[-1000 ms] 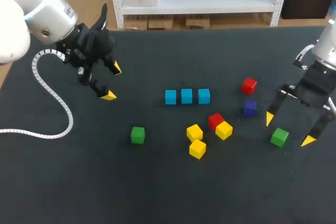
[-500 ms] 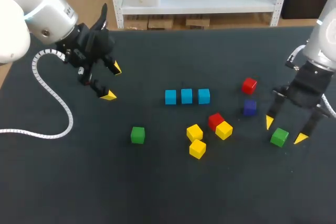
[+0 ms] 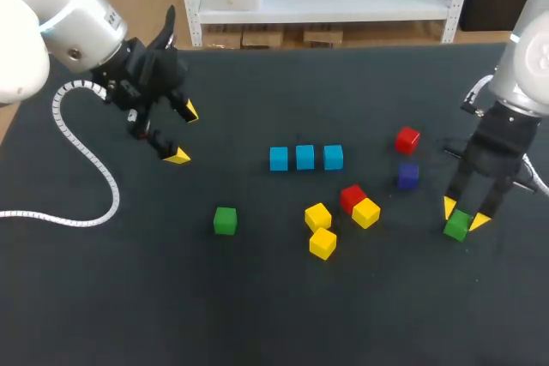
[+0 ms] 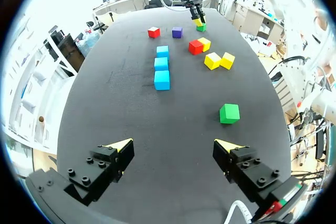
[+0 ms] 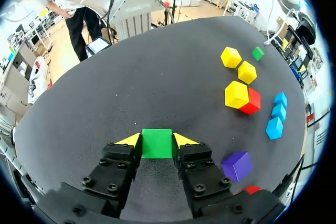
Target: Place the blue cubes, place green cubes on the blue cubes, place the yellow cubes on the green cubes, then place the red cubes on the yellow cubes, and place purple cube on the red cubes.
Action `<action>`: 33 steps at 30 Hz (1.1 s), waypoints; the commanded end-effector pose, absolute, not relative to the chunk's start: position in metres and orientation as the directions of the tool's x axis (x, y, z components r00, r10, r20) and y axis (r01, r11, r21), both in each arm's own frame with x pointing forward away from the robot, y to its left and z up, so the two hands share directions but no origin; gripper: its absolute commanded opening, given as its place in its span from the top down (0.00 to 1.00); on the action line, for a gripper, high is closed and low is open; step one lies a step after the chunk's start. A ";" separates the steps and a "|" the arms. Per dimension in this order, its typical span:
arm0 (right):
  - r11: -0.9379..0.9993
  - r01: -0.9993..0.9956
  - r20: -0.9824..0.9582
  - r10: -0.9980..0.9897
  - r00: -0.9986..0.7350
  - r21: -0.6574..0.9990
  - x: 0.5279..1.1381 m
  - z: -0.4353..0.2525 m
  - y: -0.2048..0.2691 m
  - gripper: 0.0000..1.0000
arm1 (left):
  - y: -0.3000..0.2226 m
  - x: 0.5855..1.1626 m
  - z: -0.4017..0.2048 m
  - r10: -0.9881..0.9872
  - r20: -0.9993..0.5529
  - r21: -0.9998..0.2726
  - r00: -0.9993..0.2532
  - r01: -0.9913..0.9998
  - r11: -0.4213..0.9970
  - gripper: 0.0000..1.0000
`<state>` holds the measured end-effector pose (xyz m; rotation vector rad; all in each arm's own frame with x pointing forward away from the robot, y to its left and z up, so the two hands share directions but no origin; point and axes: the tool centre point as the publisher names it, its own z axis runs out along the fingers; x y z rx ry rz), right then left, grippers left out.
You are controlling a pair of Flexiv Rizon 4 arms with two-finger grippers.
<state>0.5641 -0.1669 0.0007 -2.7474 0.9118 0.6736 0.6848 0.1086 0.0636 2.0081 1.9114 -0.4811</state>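
Three blue cubes (image 3: 304, 158) lie in a row at the table's middle. At the right, my right gripper (image 3: 463, 213) is shut on a green cube (image 3: 457, 225) (image 5: 156, 143) that rests on the table, one yellow tip against each side. A second green cube (image 3: 225, 220) (image 4: 229, 113) sits left of centre. Three yellow cubes (image 3: 322, 229) and a red cube (image 3: 352, 197) cluster below the blue row. Another red cube (image 3: 407, 139) and the purple cube (image 3: 407, 176) lie further right. My left gripper (image 3: 184, 134) (image 4: 173, 148) hangs open above the table's left part, holding nothing.
A white coiled cable (image 3: 81, 169) from the left arm lies across the table's left part. The dark table top (image 3: 283, 306) stretches bare in front of the cubes.
My right gripper has come down and closed its fingers around the right green cube. The left arm has stayed where it was.
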 end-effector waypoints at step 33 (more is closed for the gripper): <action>0.131 -0.990 -0.444 -0.891 -0.094 -0.054 0.672 0.071 -0.045 1.00 | 0.109 0.686 0.063 0.888 -0.457 0.003 0.047 0.999 -0.052 0.00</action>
